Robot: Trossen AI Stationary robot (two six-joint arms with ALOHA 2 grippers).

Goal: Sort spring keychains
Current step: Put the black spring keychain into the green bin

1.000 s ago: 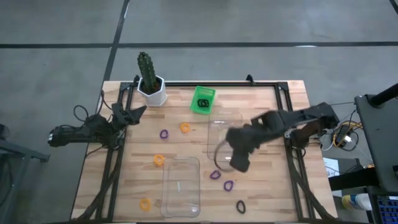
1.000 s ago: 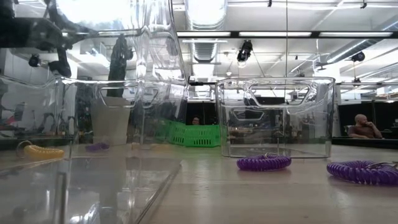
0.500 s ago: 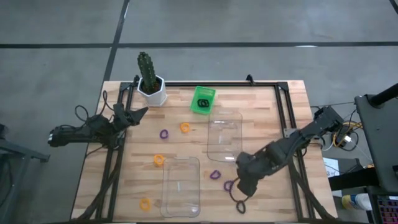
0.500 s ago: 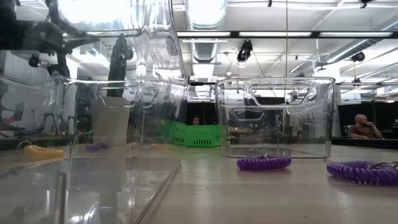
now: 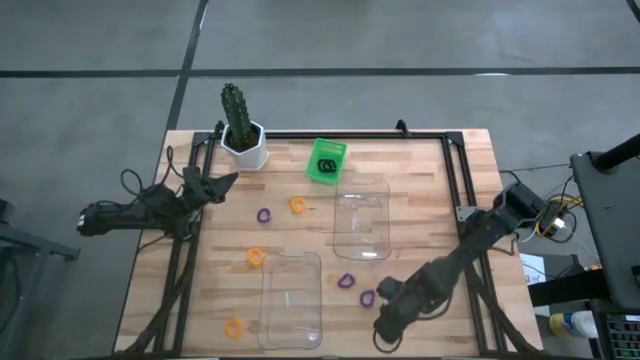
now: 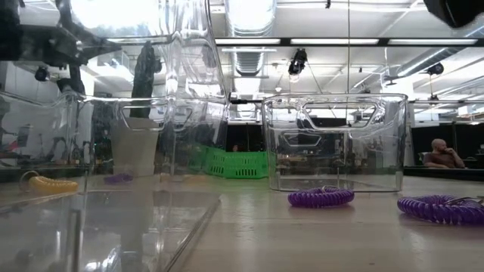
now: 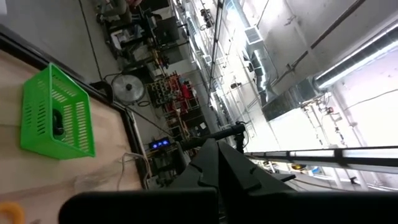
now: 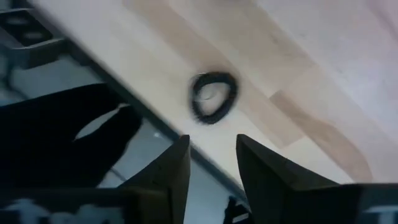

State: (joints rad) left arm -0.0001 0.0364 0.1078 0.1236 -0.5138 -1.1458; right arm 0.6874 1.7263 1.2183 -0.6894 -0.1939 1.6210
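Spring keychains lie flat on the wooden table: purple ones (image 5: 264,215) (image 5: 346,281) (image 5: 367,298), orange ones (image 5: 297,205) (image 5: 256,258) (image 5: 233,327), and a black one inside the green bin (image 5: 326,161). My right gripper (image 5: 383,330) hovers open near the table's near edge. In its wrist view the gripper (image 8: 213,146) points down at a black keychain (image 8: 213,96) lying just ahead of the fingertips, untouched. The high view hides that keychain under the gripper. My left gripper (image 5: 215,185) waits shut at the table's left edge.
Two clear trays stand on the table, one in the middle (image 5: 361,217) and one toward the near edge (image 5: 292,300). A potted cactus (image 5: 243,140) stands at the far left. The table's near edge runs right beside the black keychain. People sit in the room behind (image 6: 442,153).
My right gripper has swept from above the middle clear tray toward the table's near edge, passing to the right of the two purple keychains, and now hangs over the black keychain there. The keychains and trays have stayed where they were.
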